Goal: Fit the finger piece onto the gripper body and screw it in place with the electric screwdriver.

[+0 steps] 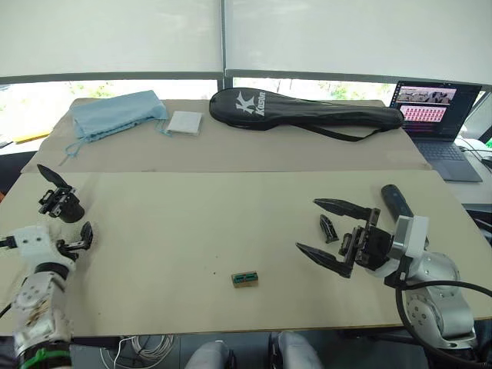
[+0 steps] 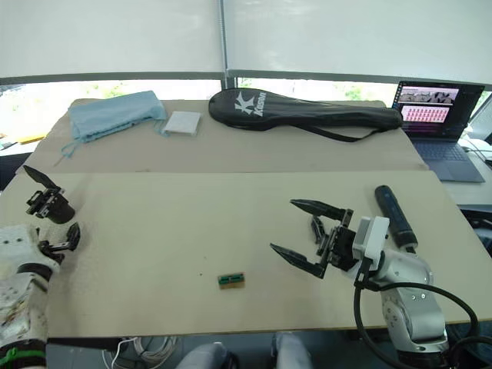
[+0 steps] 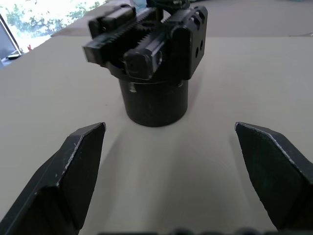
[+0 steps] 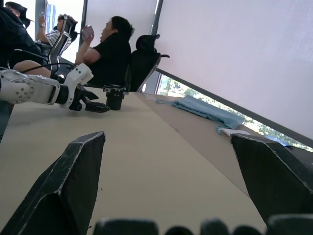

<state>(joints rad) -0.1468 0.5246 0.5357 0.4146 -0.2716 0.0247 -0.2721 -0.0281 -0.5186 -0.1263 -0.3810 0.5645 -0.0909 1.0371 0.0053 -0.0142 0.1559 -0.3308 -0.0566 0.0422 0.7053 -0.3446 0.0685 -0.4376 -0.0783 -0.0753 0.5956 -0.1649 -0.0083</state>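
On the far left of the pale, matte table (image 1: 192, 223) stands the one gripper body (image 1: 60, 201), a chunky black block on a round base with a single pointed finger rising from it; the left wrist view shows toothed racks across its top. The left gripper (image 1: 73, 240) sits just beside it, its two black wedge-shaped fingers spread wide with nothing between them. Behind, on the rear board, lie one crumpled light-blue cloth bag (image 1: 115, 114) and one flat white square pad (image 1: 185, 123). Near the table's front edge rests one small green-and-tan box (image 1: 244, 279). Across the back stretches one long black racket bag (image 1: 304, 111) with white lettering. Toward the right, the single finger piece (image 1: 328, 228), small, black and tapered, lies flat on the table well below the two long pointed fingers of the right gripper (image 1: 319, 228), which is wide open and not touching it. Just beyond that gripper lies one electric screwdriver (image 2: 394, 215), a thick matte dark blue cylinder. At far right stands one open laptop (image 1: 434, 123).
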